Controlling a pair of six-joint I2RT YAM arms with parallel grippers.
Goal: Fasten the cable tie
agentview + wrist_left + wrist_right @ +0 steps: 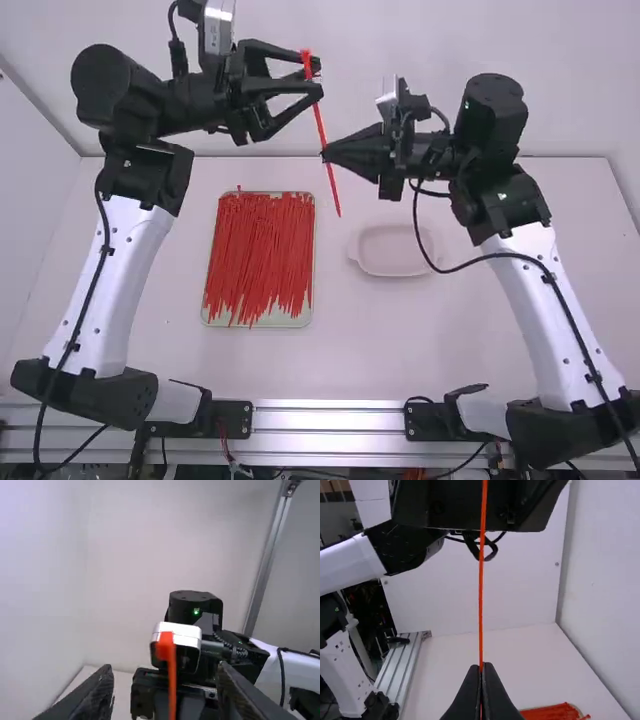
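High view, tray [258, 324] w/ cable ties [260, 255]

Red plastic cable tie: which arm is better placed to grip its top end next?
Left, probably. The left end effector, open, straddles the top of the red plastic cable tie; the right end effector is shut on its strap lower down.

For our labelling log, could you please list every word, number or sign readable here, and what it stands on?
None can be read.
The cable tie, the tray of red ties and the white dish bear no legible print.
The green light is a lamp, not a sign.
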